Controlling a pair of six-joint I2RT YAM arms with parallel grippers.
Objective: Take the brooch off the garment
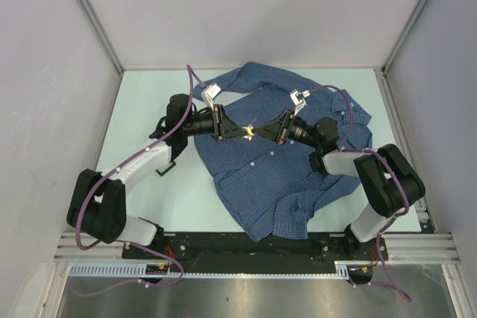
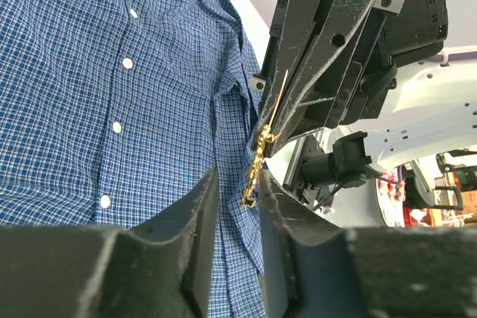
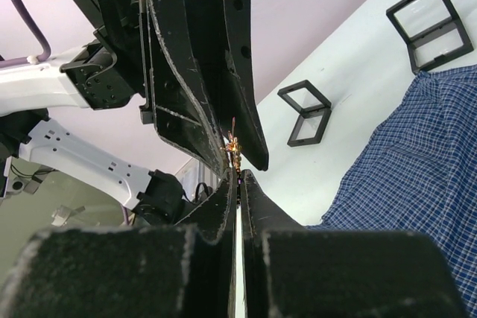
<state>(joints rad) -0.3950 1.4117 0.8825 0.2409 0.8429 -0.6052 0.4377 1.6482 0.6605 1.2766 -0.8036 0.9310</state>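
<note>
at right pincer [image 3: 238, 176], brooch [image 3: 233, 150], frames [image 3: 307, 135] beside garment [image 3: 417, 184]

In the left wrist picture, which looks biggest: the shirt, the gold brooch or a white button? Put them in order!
Largest to smallest, as they look:
1. the shirt, filling most of the left side
2. the brooch
3. the white button
The brooch hangs nearer the camera than the button, so that gap may be partly nearness.
</note>
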